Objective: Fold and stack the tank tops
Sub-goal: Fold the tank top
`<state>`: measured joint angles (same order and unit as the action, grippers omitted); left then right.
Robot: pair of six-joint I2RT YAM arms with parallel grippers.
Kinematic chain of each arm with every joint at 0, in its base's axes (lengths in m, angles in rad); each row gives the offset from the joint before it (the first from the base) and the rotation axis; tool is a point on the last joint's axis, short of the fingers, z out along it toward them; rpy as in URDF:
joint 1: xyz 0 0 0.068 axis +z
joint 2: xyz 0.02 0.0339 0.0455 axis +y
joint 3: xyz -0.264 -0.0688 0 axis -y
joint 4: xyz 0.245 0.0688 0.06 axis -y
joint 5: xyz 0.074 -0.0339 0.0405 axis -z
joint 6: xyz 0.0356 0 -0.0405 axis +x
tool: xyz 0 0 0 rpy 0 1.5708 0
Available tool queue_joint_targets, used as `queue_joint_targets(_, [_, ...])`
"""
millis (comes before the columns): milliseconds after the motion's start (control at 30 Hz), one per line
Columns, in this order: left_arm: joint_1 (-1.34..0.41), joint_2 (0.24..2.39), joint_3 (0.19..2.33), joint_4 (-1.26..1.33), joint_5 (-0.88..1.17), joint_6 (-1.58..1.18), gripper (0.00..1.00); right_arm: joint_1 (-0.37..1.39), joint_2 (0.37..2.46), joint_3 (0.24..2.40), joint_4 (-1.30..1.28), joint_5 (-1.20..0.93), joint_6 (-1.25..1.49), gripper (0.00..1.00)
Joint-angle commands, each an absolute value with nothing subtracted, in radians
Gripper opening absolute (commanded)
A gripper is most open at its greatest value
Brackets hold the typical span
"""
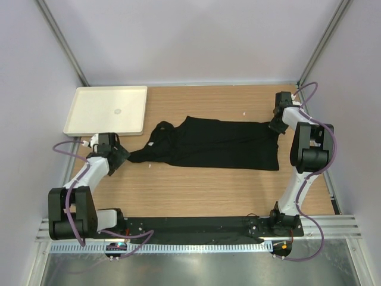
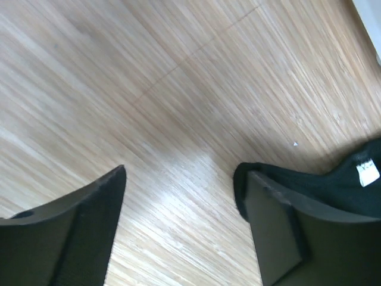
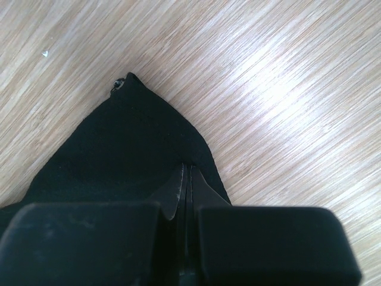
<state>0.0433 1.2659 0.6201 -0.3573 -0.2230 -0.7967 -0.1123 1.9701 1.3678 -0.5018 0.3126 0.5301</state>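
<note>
You have a light wooden surface [image 1: 196, 185] in front of you, its grain running in fine streaks. At its far left corner a cream rectangular tray [image 1: 89, 122] lies flat, with a small round mark near its middle. A tiny white speck [image 1: 243, 112] rests on the wood toward the far right. White walls [image 1: 178, 36] close in three sides.

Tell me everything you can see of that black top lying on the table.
The black tank top is plain, soft-looking fabric, lying mostly flat on the wooden table, stretched from left to right. Its narrow straps and scooped neck are bunched at the left end, where a small white label shows. The right gripper is shut on a hem corner at the right end. The left gripper is open, the strap end against one finger.
</note>
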Motion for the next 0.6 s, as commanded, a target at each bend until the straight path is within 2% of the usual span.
queue_joint_targets(0, [0.063, 1.256, 0.663, -0.383, -0.256, -0.796, 0.81, -0.12, 1.914, 1.376, -0.483, 0.336, 0.543, 0.01])
queue_joint_targets(167, [0.022, 1.236, 0.724, -0.308, -0.098, -0.779, 0.75, -0.12, 1.919, 1.374, -0.479, 0.314, 0.54, 0.01])
queue_joint_targets(333, [-0.164, 1.285, 0.932, -0.417, -0.277, -0.738, 0.76, -0.12, 1.919, 1.379, -0.48, 0.304, 0.535, 0.01])
queue_joint_targets(467, [-0.221, 1.377, 1.07, -0.457, -0.253, -0.671, 0.79, -0.12, 1.927, 1.379, -0.477, 0.293, 0.535, 0.01])
queue_joint_targets(567, [-0.261, 1.5, 1.176, -0.454, -0.183, -0.646, 0.73, -0.12, 1.93, 1.384, -0.477, 0.288, 0.535, 0.01])
